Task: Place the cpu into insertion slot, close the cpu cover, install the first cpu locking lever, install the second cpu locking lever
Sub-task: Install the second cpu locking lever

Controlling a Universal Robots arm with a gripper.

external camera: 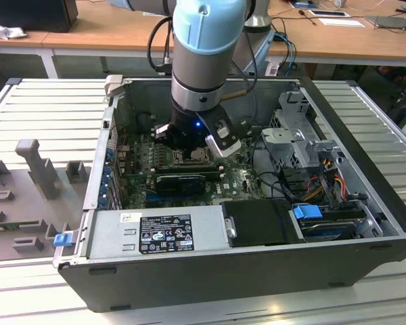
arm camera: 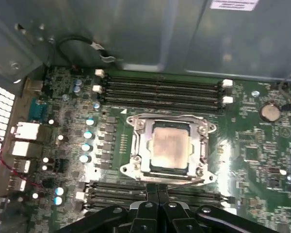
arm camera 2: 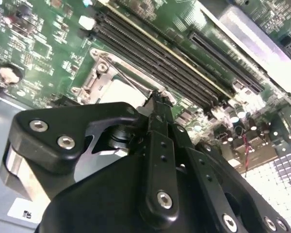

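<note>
In the exterior view, the arm is seen reaching down into an open computer case [external camera: 210, 271] that lies on a slatted surface [external camera: 40, 108], and the pincer [external camera: 193, 150] is held low over the socket area of the green board [external camera: 237, 177]. In the second wrist view, the pincer [arm camera 2: 157, 99] is shown with its fingers [arm camera 2: 160, 145] drawn together and nothing between them, the tips sitting just beside the socket edge near a thin wire lever [arm camera 2: 133, 80]. In the first wrist view, the cpu [arm camera: 170, 147] is seen already seated in the socket, and the cpu cover [arm camera: 170, 167] is laid flat around it, its square opening framing the chip. A thin lever [arm camera: 177, 183] runs along the near side of the socket, just ahead of the pincer [arm camera: 157, 187], whose closed tips appear to be at or touching it. The first two steps are judged done, and a locking lever is judged to be the step in hand. The next move is judged to call for a steady push that carries the lever down and under its catch, without slipping off the thin wire; whether any lever is already latched cannot be told.
</note>
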